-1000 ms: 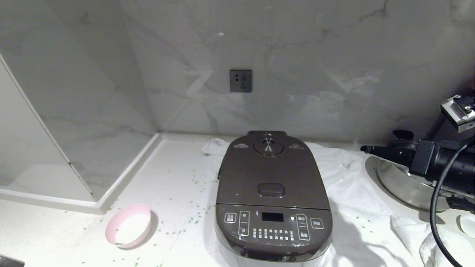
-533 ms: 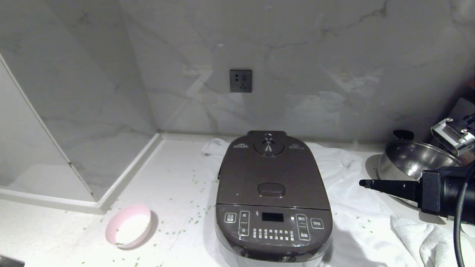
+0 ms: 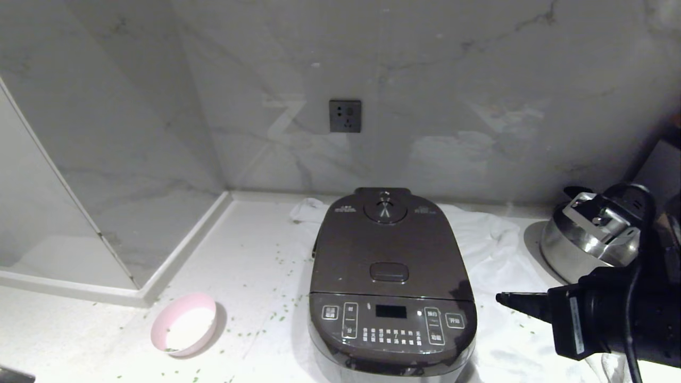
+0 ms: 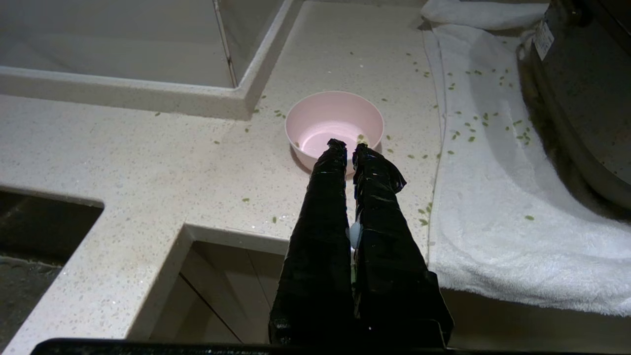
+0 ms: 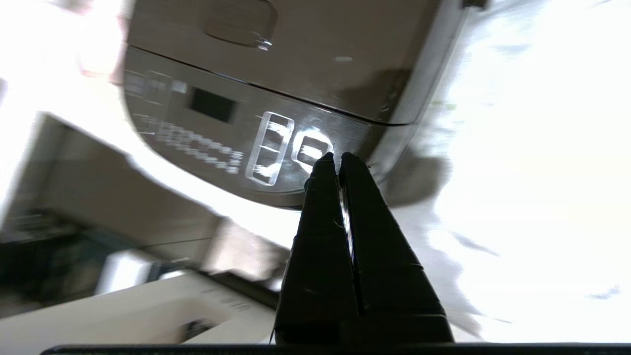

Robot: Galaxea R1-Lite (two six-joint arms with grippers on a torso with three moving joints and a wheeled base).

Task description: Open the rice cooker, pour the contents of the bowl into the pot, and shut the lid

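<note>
- The right gripper [image 3: 503,299], fingers pressed together and holding nothing, lies level off the rice cooker's [image 3: 391,287] front right corner, its tip aimed at the cooker's side, a short gap apart
- From that tip the lid [image 3: 388,250] lies just beyond and slightly farther back, down flat; the pot underneath is hidden
- Farther off, beyond the cooker, the bowl [image 3: 184,323] looks nearly empty, green bits [image 4: 468,129] strewn around it
- The left gripper [image 4: 347,146], closed and empty, hangs near that bowl

glossy rice cooker [image 3: 391,282], fluffy cloth towel [image 3: 495,255]
</note>
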